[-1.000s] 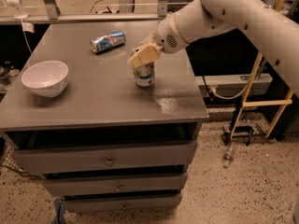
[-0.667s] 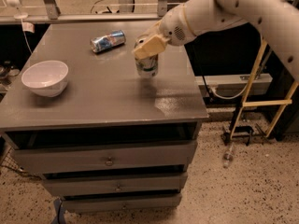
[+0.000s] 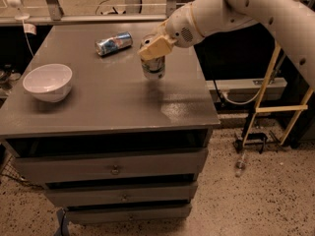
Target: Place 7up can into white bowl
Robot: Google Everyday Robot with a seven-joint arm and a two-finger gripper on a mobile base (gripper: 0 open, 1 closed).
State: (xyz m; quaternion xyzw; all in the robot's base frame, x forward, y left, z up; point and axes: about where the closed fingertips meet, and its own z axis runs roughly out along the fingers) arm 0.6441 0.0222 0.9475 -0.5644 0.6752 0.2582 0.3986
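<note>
The small, pale silvery aluminium 7up can (image 3: pixel 153 70) is seen upright over the right half of the flat grey table (image 3: pixel 108 107), nearer the far edge than the near edge and well in from the right edge. Its upper part is gripped by the beige two-fingered tool (image 3: pixel 154 49) of the white arm, which is reached in from beyond the far right corner. The tool is closed onto the can's top, one broad finger (image 3: pixel 156 45) being laid across the can's upper front. The can's base is not touching the table.

The round, glossy white bowl (image 3: pixel 48 89) is set upright close to the left edge, well apart from the can and the tool. A blue and silver drink can (image 3: pixel 114 43) is laid on its side near the far edge, just left of the tool.
</note>
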